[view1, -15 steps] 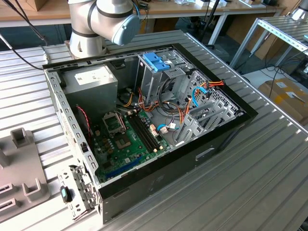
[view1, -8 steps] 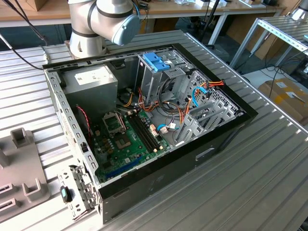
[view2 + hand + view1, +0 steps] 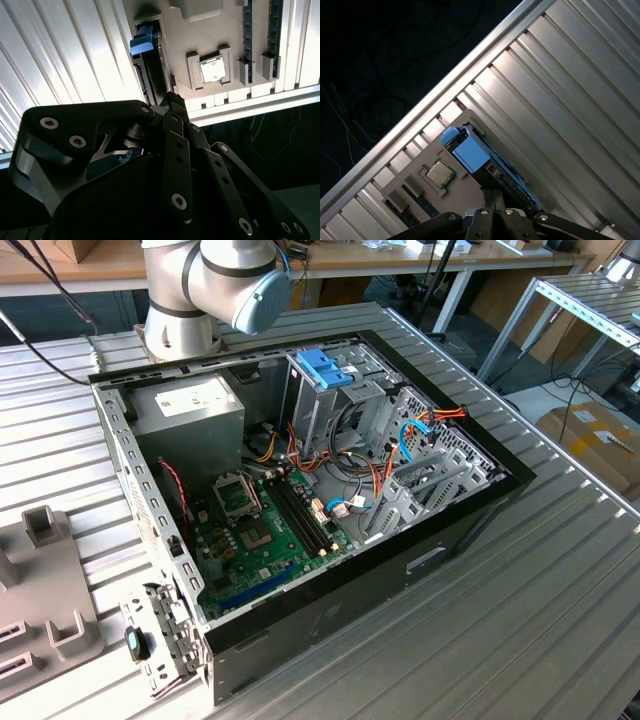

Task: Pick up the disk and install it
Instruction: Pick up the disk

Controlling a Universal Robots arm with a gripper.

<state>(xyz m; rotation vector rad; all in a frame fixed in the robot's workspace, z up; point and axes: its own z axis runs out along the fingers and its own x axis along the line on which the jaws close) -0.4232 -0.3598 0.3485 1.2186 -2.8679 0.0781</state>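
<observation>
One disk [image 3: 472, 154], light-blue-framed, standing on edge

In both wrist views the claw [image 3: 172, 101] [image 3: 492, 194] covers the near end of the disk [image 3: 144, 42] [image 3: 470, 152]. The grey tray [image 3: 180, 35] holding the disk runs out of frame. The exterior view cuts off the arm [image 3: 215, 280].

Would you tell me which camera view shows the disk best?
The first wrist view: the disk sits in a slot of the grey holder, its light-blue carrier facing the camera. The second wrist view shows the disk edge-on, a dark strip under a blue tab. The exterior view takes in the computer case.
</observation>
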